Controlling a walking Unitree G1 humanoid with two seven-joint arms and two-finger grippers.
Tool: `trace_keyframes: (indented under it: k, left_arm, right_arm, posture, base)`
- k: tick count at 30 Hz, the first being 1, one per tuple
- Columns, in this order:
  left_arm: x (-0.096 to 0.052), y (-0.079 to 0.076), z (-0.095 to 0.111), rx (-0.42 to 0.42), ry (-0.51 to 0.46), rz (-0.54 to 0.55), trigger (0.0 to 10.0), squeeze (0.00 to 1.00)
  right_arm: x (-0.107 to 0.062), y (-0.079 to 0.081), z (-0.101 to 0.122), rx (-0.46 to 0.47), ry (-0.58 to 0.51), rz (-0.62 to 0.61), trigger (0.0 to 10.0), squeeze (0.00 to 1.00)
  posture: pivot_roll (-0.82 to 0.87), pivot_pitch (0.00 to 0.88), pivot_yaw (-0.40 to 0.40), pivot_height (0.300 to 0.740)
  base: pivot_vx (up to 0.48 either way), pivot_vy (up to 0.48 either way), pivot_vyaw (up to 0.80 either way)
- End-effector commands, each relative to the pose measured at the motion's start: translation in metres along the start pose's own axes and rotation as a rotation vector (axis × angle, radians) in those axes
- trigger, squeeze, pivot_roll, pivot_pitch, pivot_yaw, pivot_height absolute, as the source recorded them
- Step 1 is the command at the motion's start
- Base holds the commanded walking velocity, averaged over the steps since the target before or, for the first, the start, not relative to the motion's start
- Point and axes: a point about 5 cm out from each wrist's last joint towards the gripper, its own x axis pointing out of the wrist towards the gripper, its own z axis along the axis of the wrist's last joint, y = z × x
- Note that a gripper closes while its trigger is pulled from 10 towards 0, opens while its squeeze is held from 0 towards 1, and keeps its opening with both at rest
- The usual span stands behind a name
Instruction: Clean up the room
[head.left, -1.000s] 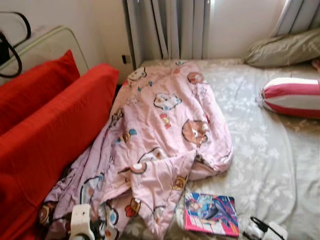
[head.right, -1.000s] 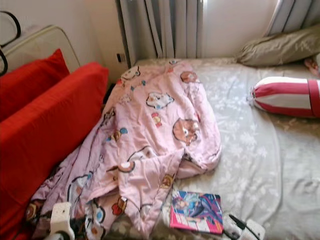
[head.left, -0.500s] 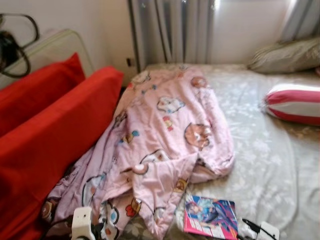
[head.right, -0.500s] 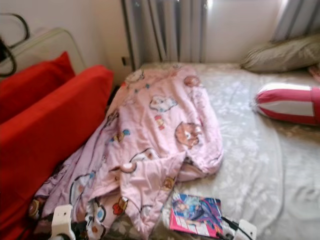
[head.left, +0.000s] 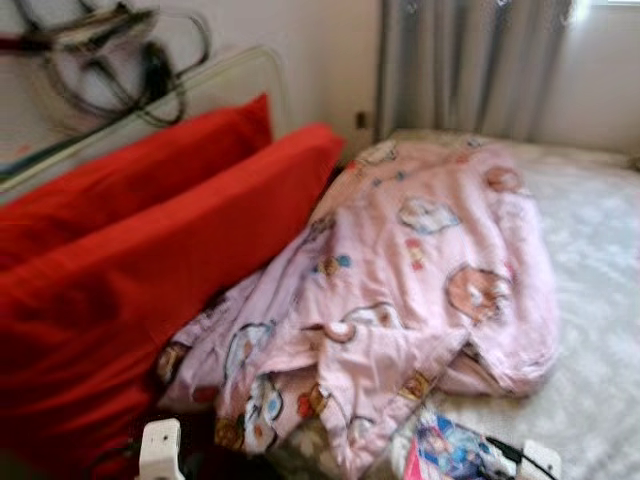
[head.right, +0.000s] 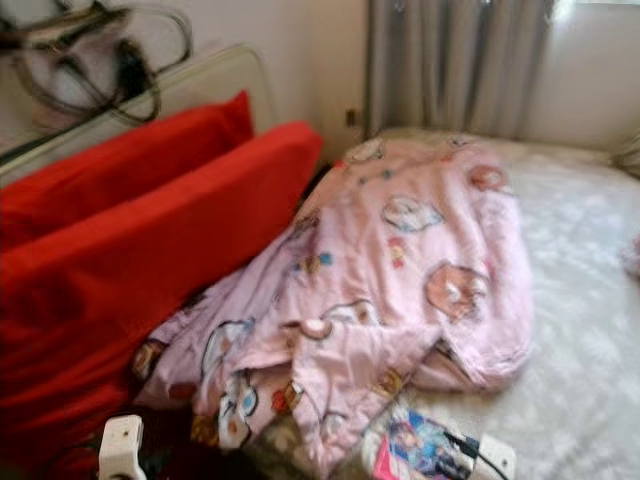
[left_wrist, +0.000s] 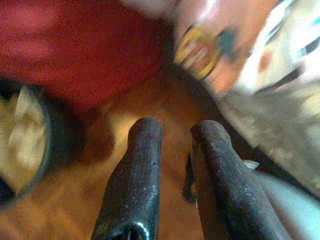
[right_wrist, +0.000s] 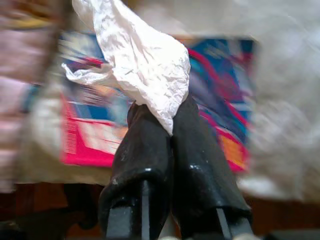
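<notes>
While red cushions (head.left: 150, 260) are propped along the bed's left edge, the left gripper (left_wrist: 172, 132) is held low beside them over the wooden floor (left_wrist: 135, 150), its fingers narrowly parted and empty. A pink cartoon blanket (head.left: 420, 270) is heaped across the bed (head.left: 600, 250). At the near edge, crumpled white paper (right_wrist: 137, 60) is pinched in the right gripper (right_wrist: 167, 122) above a colourful book (right_wrist: 220, 105).

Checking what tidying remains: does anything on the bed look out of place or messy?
Yes. The pink cartoon-print blanket lies crumpled in a heap, spilling against the red cushions. A colourful pink-edged book lies loose on the grey floral sheet near the bed's edge. The right tool is shut on a crumpled white tissue.
</notes>
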Motion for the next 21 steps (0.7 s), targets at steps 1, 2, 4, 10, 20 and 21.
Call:
trace_keyframes:
  k: [1, 2, 4, 10, 20, 21]
  left_arm:
    - [-0.003, 0.006, -0.009, 0.005, 0.042, 0.016, 10.0, 0.0]
    - [-0.004, 0.008, -0.01, 0.004, 0.045, 0.019, 10.0, 0.0]
    - [-0.006, 0.013, -0.012, 0.0, 0.052, 0.028, 10.0, 0.0]
    - [-0.011, 0.024, -0.02, 0.002, 0.074, 0.039, 10.0, 0.0]
    - [-0.007, 0.007, -0.023, -0.007, 0.087, 0.027, 10.0, 0.0]
    - [-0.006, 0.004, -0.023, -0.01, 0.087, 0.024, 10.0, 0.0]
  right_arm:
    - [-0.001, -0.002, -0.005, 0.002, 0.014, -0.006, 10.0, 0.0]
    - [-0.001, -0.002, -0.005, 0.003, 0.014, -0.007, 10.0, 0.0]
    - [-0.001, -0.002, -0.005, 0.005, 0.013, -0.009, 10.0, 0.0]
    - [-0.001, -0.003, -0.004, -0.013, 0.006, -0.018, 10.0, 0.0]
    - [-0.001, -0.003, -0.005, 0.018, 0.006, -0.033, 10.0, 0.0]
    - [-0.001, -0.003, -0.005, 0.019, 0.006, -0.032, 10.0, 0.0]
  posture:
    - [0.01, 0.0, 0.055, 0.74]
    - [0.01, 0.0, 0.055, 0.74]
    - [0.01, 0.0, 0.057, 0.74]
    - [0.01, 0.0, 0.054, 0.74]
    - [0.02, 0.0, 0.051, 0.74]
    - [0.02, 0.0, 0.05, 0.74]
  base:
    - [0.0, 0.0, 0.8]
    - [0.0, 0.0, 0.8]
    - [0.0, 0.0, 0.8]
    - [0.0, 0.0, 0.8]
    - [0.0, 0.0, 0.32]
    - [0.0, 0.0, 0.0]
